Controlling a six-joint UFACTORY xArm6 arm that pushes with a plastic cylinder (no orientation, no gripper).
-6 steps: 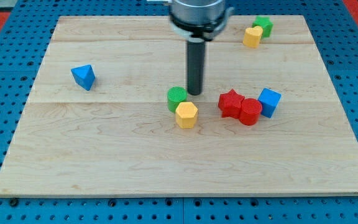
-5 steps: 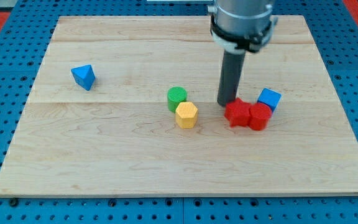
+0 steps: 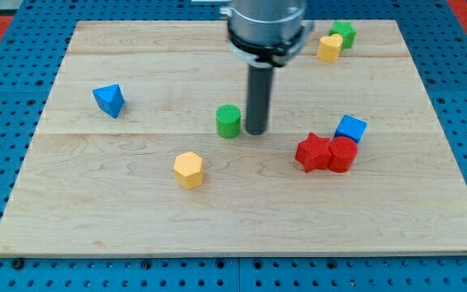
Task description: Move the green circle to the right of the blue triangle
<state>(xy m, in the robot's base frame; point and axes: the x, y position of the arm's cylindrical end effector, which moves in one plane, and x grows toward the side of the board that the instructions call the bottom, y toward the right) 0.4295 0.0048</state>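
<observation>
Green circle: the short green ribbed cylinder block (image 3: 228, 121) stands upright on the pale wooden table (image 3: 136, 211), near mid-board; it is the landmark for all places below.
My tip: the lower end of the dark rod (image 3: 255, 131) rests on the table just beside the green circle, on the view's right of it; whether the two touch cannot be told.
Jaws: none fitted; the arm ends in the bare rod, so nothing can be gripped.
Blue triangle: the blue wedge-shaped block (image 3: 109, 100) lies well apart from the green circle, toward the view's left and slightly toward the top.
Step in hand (judgement): a leftward push, with the tip already on the correct side; a line through the circle's centre, angled slightly toward the view's top, should prevent it slipping off the rod.
Stopping point (judgement): short of the blue triangle, so the circle ends on its right without nudging it.
Open room: the wood between green circle and blue triangle is bare.
Yellow hexagon block (image 3: 189, 169): below-left of the green circle, off the push line.
Red star block (image 3: 312, 152), red cylinder block (image 3: 342, 153), blue cube (image 3: 350, 128): a touching cluster to the right of the green circle.
Edges: table borders are far from the green circle on every side.
</observation>
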